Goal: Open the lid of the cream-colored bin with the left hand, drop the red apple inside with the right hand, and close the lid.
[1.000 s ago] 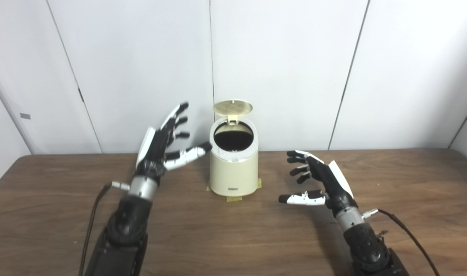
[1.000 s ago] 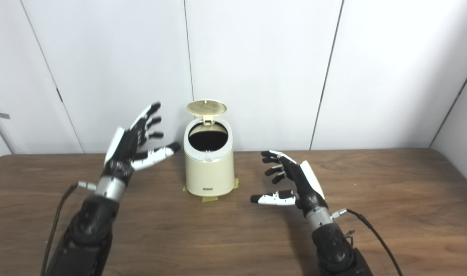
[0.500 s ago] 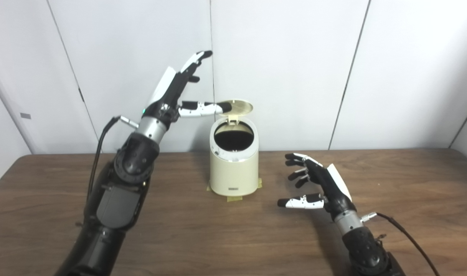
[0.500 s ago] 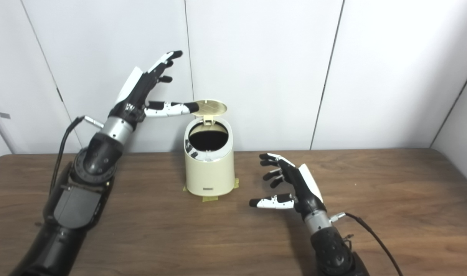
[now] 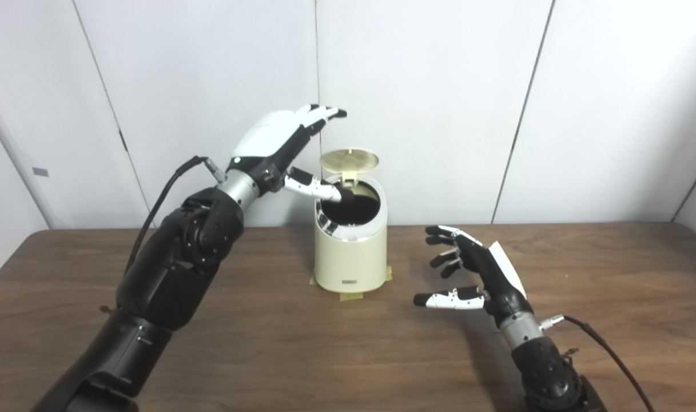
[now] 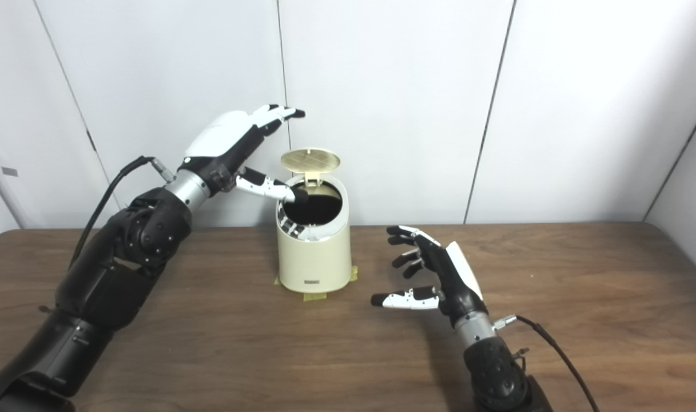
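At frame centre the cream-colored bin (image 5: pixel 350 240) stands on the table (image 5: pixel 267 343) with its lid (image 5: pixel 349 159) tipped up; its inside looks dark, and no apple shows. The left hand (image 5: pixel 279 149), fingers spread, holds nothing above the rim. The right hand (image 5: pixel 473 272), lower right, is part open and empty. Both views agree.
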You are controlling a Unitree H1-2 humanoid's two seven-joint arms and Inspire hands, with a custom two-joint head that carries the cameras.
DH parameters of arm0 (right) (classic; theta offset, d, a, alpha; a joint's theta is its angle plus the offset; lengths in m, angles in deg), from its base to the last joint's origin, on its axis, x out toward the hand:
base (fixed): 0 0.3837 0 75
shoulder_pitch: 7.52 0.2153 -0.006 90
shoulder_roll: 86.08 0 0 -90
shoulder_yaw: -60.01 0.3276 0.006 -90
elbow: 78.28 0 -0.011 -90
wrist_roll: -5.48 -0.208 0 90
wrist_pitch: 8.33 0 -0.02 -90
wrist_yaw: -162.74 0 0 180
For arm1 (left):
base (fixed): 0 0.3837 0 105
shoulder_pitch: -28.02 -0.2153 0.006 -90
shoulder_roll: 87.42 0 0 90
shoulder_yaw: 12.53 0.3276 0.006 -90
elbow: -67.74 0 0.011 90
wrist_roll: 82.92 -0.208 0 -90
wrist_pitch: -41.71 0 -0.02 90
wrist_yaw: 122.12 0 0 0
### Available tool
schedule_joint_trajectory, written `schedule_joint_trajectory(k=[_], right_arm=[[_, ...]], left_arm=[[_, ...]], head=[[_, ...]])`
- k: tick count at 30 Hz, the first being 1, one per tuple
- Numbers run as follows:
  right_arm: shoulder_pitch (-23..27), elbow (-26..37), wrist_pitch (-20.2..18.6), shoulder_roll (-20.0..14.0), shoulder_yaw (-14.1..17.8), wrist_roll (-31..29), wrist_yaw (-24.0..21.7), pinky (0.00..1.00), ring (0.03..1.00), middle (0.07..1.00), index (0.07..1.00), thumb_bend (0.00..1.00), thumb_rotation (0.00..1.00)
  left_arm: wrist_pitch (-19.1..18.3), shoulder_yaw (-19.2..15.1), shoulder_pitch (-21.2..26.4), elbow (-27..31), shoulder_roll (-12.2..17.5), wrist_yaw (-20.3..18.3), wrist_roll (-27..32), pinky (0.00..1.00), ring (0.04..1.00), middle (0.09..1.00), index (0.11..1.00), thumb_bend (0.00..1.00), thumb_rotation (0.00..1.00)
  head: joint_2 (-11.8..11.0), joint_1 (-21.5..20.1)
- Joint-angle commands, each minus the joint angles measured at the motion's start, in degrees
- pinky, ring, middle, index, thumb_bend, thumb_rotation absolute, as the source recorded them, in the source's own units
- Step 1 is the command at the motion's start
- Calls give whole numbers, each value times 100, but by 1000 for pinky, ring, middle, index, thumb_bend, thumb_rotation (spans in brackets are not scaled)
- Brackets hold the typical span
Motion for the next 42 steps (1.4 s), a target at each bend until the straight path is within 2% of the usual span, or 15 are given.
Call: schedule_joint_trajectory(k=[1, 11, 19, 23, 28, 42], right_arm=[[149, 171, 94, -23, 40, -34, 42, 462, 594, 759, 784, 876, 190], [160, 160, 51, -30, 24, 5, 47, 464, 597, 757, 782, 880, 209], [170, 155, 35, -19, 35, -9, 46, 466, 597, 761, 785, 875, 197], [180, 144, 13, -10, 32, 5, 58, 465, 592, 759, 786, 880, 205], [186, 175, 2, 17, 29, -10, 52, 458, 589, 759, 785, 881, 191], [135, 232, -55, 4, 0, 46, 42, 458, 589, 760, 791, 881, 227]], left_arm=[[125, -1, 324, 122, 104, 75, -148, 998, 1000, 932, 920, 1000, 483], [143, 76, 174, 283, 80, -65, -378, 1000, 1000, 927, 908, 1000, 511], [108, 47, 44, 536, 92, -269, -355, 1000, 1000, 923, 891, 1000, 471], [149, 76, 2, 665, 144, -378, -407, 1000, 1000, 923, 890, 1000, 508], [185, 59, -141, 920, 200, -435, -499, 1000, 1000, 880, 862, 1000, 503], [61, -24, -465, 1508, 288, -729, -700, 1000, 1000, 845, 842, 1000, 479]], head=[[8, 2], [44, -18], [62, -27], [68, -17], [84, -33], [107, -46]])
